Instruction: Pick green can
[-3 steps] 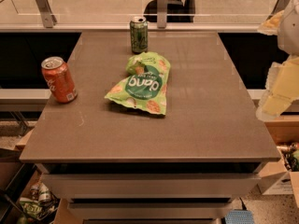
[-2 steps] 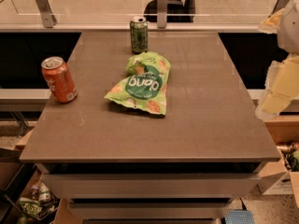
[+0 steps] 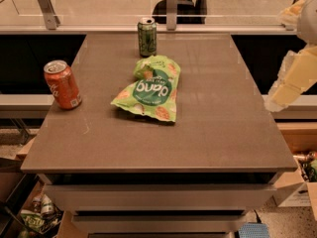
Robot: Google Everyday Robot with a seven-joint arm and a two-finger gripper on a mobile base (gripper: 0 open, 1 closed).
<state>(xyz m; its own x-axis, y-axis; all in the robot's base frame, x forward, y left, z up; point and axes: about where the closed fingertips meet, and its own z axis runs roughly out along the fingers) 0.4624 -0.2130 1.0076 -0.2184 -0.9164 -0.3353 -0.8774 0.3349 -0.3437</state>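
Observation:
The green can (image 3: 147, 37) stands upright near the far edge of the brown table (image 3: 213, 128), dark green with a silver top. My gripper (image 3: 290, 81) shows as a pale blurred shape at the right edge of the camera view, beyond the table's right side and well apart from the can. Nothing shows in it.
An orange-red can (image 3: 62, 84) stands at the table's left edge. A flat light green snack bag (image 3: 149, 89) lies in the middle, just in front of the green can. A glass rail with metal posts (image 3: 171, 6) runs behind the table. Boxes and clutter lie on the floor.

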